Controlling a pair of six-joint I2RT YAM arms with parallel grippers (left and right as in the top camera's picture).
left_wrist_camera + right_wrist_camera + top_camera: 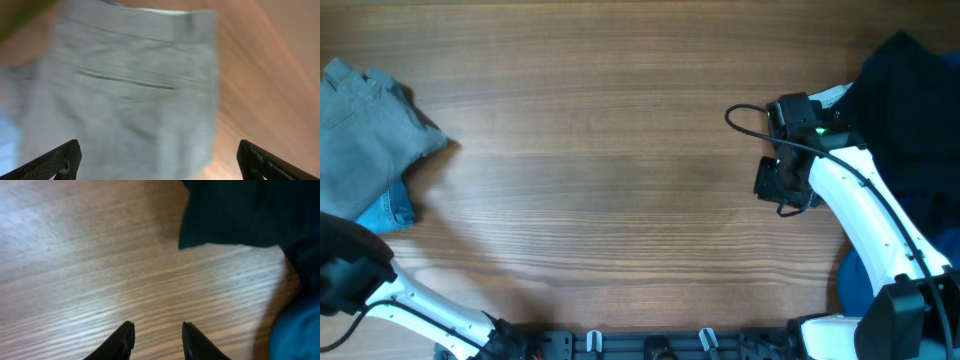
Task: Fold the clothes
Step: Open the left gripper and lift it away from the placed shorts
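A folded pair of grey trousers (365, 125) lies at the table's far left on a folded blue denim piece (388, 208). In the left wrist view the grey trousers (135, 90) cover the left and middle of the frame, blurred, below my left gripper (159, 159), which is wide open and empty. The left gripper's jaws do not show in the overhead view. A pile of dark navy clothes (910, 110) lies at the far right. My right gripper (775, 185) is open and empty above bare wood, left of that pile. The right wrist view shows the gripper (158, 337) and the dark cloth (240, 210).
A blue garment (855, 285) lies at the right front edge, beside the right arm's base; it also shows in the right wrist view (297, 330). The wooden table (620, 150) spreads between the two piles. A black cable loops by the right wrist.
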